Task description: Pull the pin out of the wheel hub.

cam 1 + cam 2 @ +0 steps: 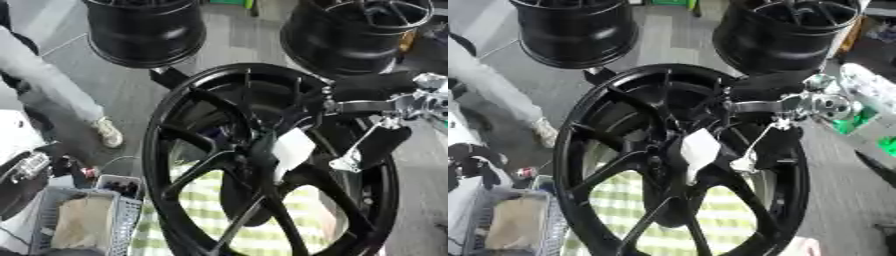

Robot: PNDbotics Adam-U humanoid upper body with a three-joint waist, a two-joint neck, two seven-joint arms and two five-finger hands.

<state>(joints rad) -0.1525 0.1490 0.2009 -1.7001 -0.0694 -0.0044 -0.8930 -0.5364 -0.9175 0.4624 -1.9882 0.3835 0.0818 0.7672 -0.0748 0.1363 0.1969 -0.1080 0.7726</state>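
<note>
The right hand reaches into the wheel hub; I cannot tell how its fingers sit. Best pull the pin straight outward, not sideways.

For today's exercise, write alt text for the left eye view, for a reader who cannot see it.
A large black spoked wheel hub lies flat, filling the frame, with a white tag near its centre. The robot's right hand reaches in from the right at the hub's upper spokes. Two more black rims sit on the grey floor behind, and a green checked cloth shows through the spokes.
</note>
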